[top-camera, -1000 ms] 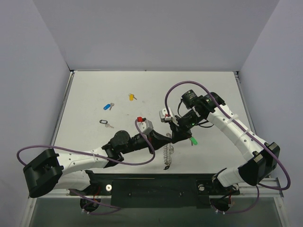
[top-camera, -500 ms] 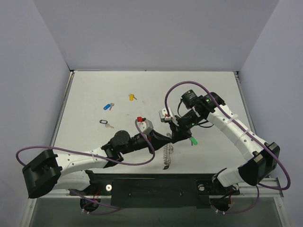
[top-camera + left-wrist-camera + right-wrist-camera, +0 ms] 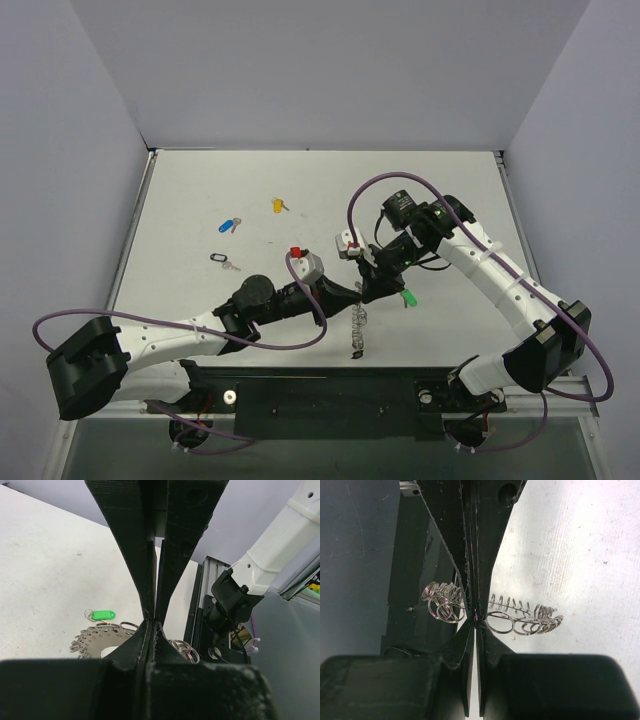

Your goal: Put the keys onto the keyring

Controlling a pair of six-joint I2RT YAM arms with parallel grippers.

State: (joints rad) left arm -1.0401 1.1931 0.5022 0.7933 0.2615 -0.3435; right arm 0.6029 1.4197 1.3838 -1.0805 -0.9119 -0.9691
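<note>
The keyring (image 3: 357, 328) is a flat silvery hoop edged with wire loops, held on edge near the table's front middle. My left gripper (image 3: 353, 291) is shut on its rim; in the left wrist view (image 3: 152, 622) the hoop (image 3: 97, 641) shows on both sides of the fingers. My right gripper (image 3: 371, 290) is shut on the rim too; in the right wrist view (image 3: 474, 616) loops (image 3: 520, 622) fan out left and right. The green-headed key (image 3: 408, 298) lies on the table just beyond the hoop, and shows in the left wrist view (image 3: 102, 615). I cannot tell whether it is attached.
A black-headed key (image 3: 222, 260), a blue-headed key (image 3: 229, 225) and a yellow-headed key (image 3: 279, 205) lie on the white table's left half. The black rail (image 3: 330, 390) with the arm bases runs along the near edge. Purple cables (image 3: 390, 180) loop over both arms.
The keyring has tipped from lying wider to standing nearly edge-on in the top view. Both grippers stay shut on it and have shifted only slightly.
</note>
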